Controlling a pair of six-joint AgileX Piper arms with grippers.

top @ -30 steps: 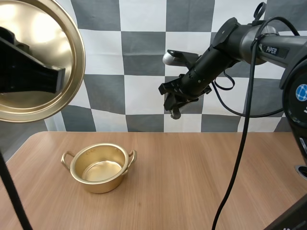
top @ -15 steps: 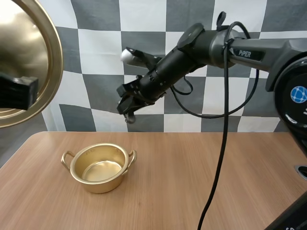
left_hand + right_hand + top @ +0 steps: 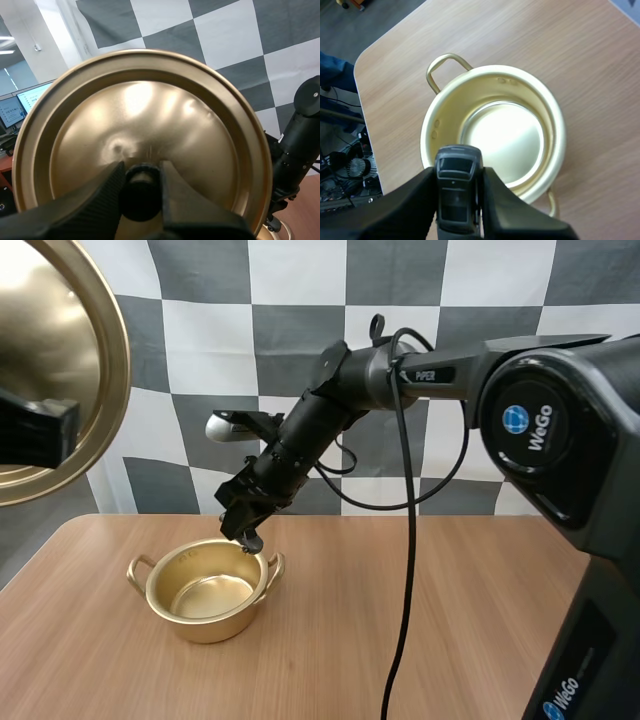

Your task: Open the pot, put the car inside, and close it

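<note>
Placing step: the right pincer (image 3: 458, 200), clamped on the car (image 3: 456, 172), hovered over the open pot (image 3: 210, 625) on the counter (image 3: 400, 620). The left pincer (image 3: 142, 192) gripped the lid (image 3: 150, 115) aloft, left. Next, I judged: lower, release.

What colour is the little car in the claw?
Dark grey, nearly black; the right wrist view shows the car best, above the gold pot.

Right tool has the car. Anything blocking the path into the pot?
Nothing visible does. The pot is open and empty; the lid is held high and off to the side by the left tool. The car, pinched in the right tool, hangs above the pot's rim with only air between.
</note>
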